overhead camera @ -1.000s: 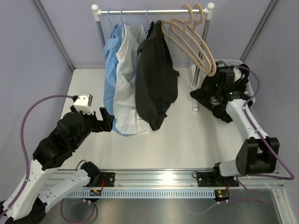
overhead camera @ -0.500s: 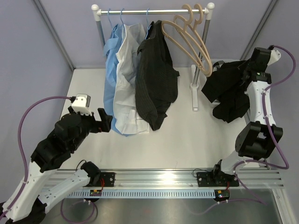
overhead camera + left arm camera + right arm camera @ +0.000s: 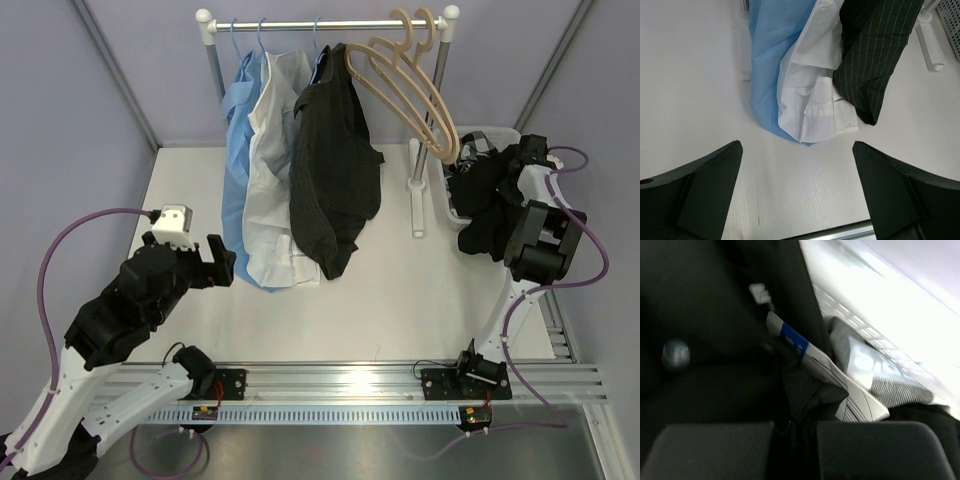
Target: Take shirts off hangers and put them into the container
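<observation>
While right gripper pinches black shirt over container at table's far right, much cloth drapes outside near rim. If released so, likely slides out. Left gripper spread, beside hanging shirts.

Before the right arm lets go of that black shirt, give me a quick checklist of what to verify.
1. Right gripper shut on the black shirt: ok.
2. Black shirt fully over the basket: not ok, its lower part seems to hang past the near side.
3. Room inside the basket: cannot tell.
4. Left gripper open, nothing between its fingers: ok.
5. Wooden hangers bare on the rail: ok.
</observation>
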